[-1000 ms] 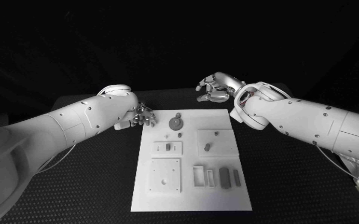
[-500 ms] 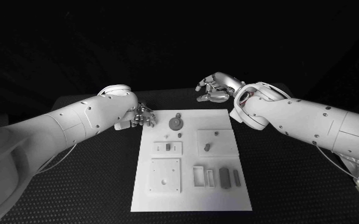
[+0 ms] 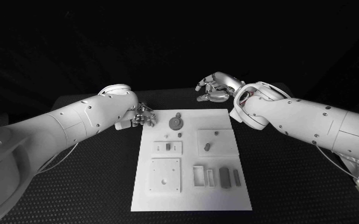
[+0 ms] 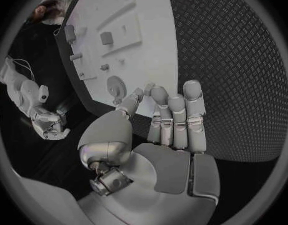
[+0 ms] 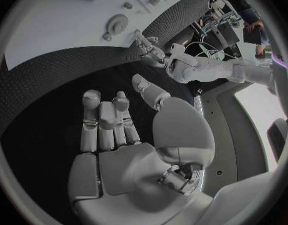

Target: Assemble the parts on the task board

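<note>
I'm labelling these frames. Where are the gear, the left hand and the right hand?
gear [image 3: 175,123]: head view, on its round face.
left hand [image 3: 142,116]: head view, on the fingers at the task board's far left corner.
right hand [image 3: 215,89]: head view, on the curled fingers.

The scene was dim, the room behind black. Light fell from above, brightest on the task board [image 3: 191,156] and white arms. Both wrist views bent straight edges, their rims darkened.

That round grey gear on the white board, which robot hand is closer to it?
Left. The left hand sits just beside the round grey gear at the board's edge; the right hand hovers farther off, beyond the board's far edge.
</note>
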Available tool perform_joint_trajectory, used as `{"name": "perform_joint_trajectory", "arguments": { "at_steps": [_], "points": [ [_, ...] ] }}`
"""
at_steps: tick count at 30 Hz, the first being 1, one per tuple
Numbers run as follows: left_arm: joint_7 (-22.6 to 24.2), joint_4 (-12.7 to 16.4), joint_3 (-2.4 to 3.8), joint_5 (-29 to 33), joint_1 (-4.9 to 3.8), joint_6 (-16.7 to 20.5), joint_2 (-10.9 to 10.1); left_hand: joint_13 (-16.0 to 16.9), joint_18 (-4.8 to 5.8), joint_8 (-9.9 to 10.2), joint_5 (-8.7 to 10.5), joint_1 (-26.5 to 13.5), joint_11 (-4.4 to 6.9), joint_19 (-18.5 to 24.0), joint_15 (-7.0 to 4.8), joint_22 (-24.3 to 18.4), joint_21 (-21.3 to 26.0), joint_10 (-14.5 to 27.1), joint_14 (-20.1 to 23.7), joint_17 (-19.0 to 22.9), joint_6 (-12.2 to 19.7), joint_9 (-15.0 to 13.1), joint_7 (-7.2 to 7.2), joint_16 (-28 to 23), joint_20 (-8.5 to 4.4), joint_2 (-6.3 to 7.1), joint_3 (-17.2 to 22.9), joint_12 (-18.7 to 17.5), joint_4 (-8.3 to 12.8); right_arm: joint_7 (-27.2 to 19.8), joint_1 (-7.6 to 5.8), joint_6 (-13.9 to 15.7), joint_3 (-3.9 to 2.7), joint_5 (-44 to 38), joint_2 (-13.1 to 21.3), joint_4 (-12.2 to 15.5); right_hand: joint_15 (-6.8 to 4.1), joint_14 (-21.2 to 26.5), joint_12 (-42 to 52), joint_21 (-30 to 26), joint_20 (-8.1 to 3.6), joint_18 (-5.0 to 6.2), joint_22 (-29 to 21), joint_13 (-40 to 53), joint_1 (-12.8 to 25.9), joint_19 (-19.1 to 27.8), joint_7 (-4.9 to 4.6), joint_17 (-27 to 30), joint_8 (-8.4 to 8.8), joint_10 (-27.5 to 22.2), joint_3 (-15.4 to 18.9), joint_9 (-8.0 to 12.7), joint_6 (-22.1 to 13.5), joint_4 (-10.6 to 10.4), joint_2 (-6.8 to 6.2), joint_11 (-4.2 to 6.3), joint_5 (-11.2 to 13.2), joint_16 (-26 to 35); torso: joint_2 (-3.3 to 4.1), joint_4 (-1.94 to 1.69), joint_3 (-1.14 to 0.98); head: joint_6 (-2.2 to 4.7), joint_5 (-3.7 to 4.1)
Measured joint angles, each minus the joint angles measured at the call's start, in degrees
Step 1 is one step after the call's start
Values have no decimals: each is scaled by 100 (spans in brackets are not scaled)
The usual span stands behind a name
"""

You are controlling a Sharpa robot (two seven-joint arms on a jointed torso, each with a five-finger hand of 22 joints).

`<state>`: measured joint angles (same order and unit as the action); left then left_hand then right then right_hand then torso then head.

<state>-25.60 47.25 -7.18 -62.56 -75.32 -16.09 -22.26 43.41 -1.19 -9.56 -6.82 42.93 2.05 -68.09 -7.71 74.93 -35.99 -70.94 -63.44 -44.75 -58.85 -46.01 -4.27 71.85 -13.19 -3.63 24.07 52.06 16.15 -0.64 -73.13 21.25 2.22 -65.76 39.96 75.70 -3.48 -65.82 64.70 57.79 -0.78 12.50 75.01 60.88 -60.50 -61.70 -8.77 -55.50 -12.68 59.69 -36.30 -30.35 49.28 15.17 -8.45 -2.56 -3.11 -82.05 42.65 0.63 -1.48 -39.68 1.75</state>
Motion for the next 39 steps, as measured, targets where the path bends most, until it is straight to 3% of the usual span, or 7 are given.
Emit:
{"name": "perform_joint_trajectory", "arguments": {
  "at_steps": [3,4,6,14,23,27,39],
  "points": [
    [8,-14,0,14,0,-8,10,-8,0,-4,0,57,0,0,-5,0,0,0,-5,9,-1,16,0,25,0,-57,8,1,8,0,0,0,0,1,-1,0,-9,9,0,0,5,0,0,0,0,5,0,0,0,0,0,0,0,0,0,0,0,0,1,1,-1,-3,-3],
    [10,-19,0,17,0,-10,11,-14,0,-16,105,109,6,-2,-15,0,0,-6,-15,16,-23,25,19,25,-1,-58,64,1,10,0,0,0,0,1,-2,0,-9,9,0,0,8,0,0,0,0,8,0,0,0,0,0,0,0,0,0,0,0,0,1,1,0,-4,-4],
    [13,-26,0,23,0,-14,12,-32,0,-36,357,265,23,-24,-17,0,0,-23,-33,38,-42,61,17,25,-21,96,404,2,-184,0,0,-1,0,2,-2,0,-9,9,0,0,8,0,0,0,0,8,0,0,0,0,0,0,0,0,0,0,0,0,1,1,0,-4,-4],
    [18,-68,1,38,0,-42,20,-39,1,-59,368,321,22,-43,-17,-1,0,-22,-34,56,-72,86,18,47,-23,151,643,2,-298,0,0,-1,0,5,-4,3,-9,9,0,0,9,0,0,-5,0,9,1,0,0,0,0,0,1,0,0,0,0,0,1,1,-1,-13,3],
    [28,-71,0,48,1,-54,20,-49,3,-127,378,531,42,-53,-18,-1,-23,-42,-36,78,-113,127,49,84,-32,34,821,25,-189,-1,0,-3,0,9,-5,4,-9,9,0,0,9,0,0,-4,0,9,6,-1,0,0,0,-1,6,0,0,0,0,0,1,1,-1,-26,4],
    [44,-72,0,93,2,-44,17,-61,9,-180,238,625,56,-63,-39,-2,-27,-96,-57,89,-160,131,97,88,-42,-60,924,48,-97,-1,0,-3,0,13,-5,4,-8,8,0,0,10,0,0,-4,0,10,8,-1,0,0,0,-1,8,0,0,0,0,0,-1,1,0,-28,4],
    [81,135,6,540,5,112,-145,-89,12,-293,-73,647,133,-157,-58,-2,-114,-217,-118,120,-315,131,209,154,-73,-38,972,70,-39,-2,0,-3,0,19,1,0,-7,7,23,0,10,0,0,-4,0,10,15,-1,0,0,0,-1,15,0,0,0,0,0,-3,-5,5,-29,8]
  ]
}}
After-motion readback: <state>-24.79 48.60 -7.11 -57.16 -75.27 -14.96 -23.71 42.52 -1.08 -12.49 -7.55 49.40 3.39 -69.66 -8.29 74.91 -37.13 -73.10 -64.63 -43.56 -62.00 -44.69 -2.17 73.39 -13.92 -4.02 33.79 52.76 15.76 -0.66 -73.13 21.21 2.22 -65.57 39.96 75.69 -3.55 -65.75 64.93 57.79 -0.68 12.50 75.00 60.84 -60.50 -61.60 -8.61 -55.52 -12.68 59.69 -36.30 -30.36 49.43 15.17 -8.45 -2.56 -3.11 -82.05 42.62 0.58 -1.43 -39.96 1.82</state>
